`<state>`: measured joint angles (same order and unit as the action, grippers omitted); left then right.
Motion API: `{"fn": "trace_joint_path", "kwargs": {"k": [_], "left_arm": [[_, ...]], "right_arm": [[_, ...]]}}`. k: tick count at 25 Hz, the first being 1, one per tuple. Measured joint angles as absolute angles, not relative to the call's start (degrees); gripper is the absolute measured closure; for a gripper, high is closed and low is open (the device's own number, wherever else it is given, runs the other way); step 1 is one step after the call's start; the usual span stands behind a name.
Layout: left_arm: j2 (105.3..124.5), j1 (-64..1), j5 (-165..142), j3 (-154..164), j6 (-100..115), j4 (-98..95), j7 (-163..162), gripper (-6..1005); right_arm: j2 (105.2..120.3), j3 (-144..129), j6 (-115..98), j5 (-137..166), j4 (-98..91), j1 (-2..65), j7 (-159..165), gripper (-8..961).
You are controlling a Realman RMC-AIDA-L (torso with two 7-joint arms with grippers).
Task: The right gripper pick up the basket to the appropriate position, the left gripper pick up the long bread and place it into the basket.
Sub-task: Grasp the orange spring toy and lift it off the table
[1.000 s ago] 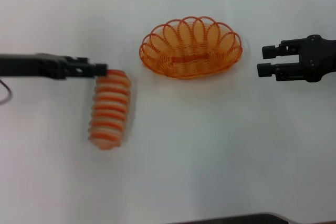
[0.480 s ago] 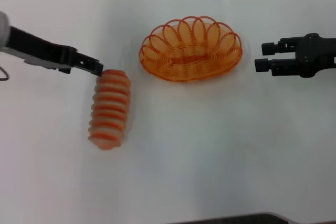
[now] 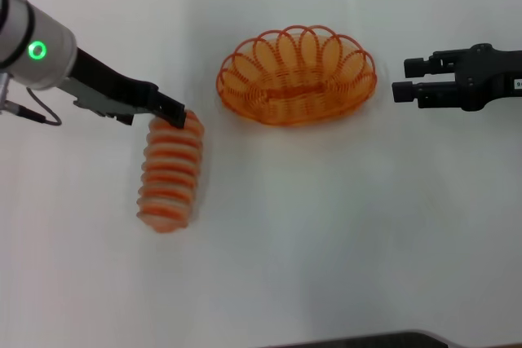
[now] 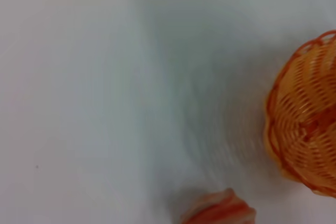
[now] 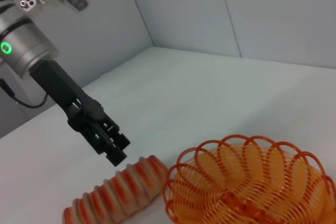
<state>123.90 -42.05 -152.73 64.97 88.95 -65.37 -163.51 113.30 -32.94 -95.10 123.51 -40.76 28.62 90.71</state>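
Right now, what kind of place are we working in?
Likely a lab test bench: a bare white table, plain grey walls, and only props, a toy bread and orange basket.

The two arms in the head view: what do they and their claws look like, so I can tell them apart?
The left gripper is a black two-finger claw on a black link that widens into a silver-white cylinder with a glowing green ring light; a thin black cable loops beside it. The right gripper is a black claw with two stubby, square-tipped fingers on an all-black arm carrying a small white label at the frame edge.
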Motion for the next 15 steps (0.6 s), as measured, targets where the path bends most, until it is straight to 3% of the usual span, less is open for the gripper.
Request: {"fn": "trace_joint_path", "kwargs": {"k": [15], "left_arm": [[123.97,-43.1,-153.9,71.0,84.4,-60.5,-164.5,253]], "right_arm": [[113.62,-33.1,-95.6,123.4,-40.9,29.2,90.5,327]]}}
